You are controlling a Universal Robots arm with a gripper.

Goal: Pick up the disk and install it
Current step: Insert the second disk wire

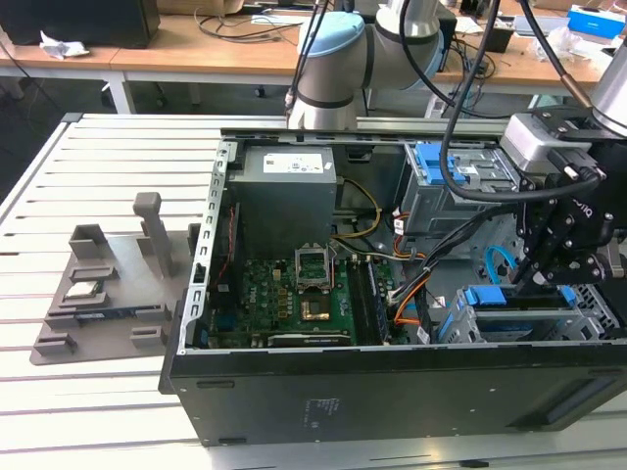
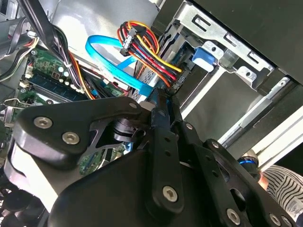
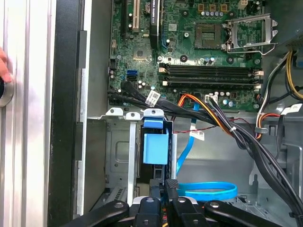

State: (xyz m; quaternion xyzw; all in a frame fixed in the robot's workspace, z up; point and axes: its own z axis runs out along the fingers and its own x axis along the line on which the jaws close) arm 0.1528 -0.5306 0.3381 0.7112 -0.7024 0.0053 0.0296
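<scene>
The gripper [image 3: 170, 187], fingers together on the disk [image 3: 155, 148], is seating it in the bay [image 3: 118, 161] at the case's corner [image 1: 588, 392]; next comes a straight push.

The arm [image 1: 333, 69] rises from its base at 12 o'clock in the exterior view and arches toward 3 o'clock. The wrist points down. The black hand [image 1: 549, 269] hangs at 3 o'clock, linkages folded inward. In both wrist views the fingertips [image 3: 171, 185] sit pressed together with no gap between them.
</scene>
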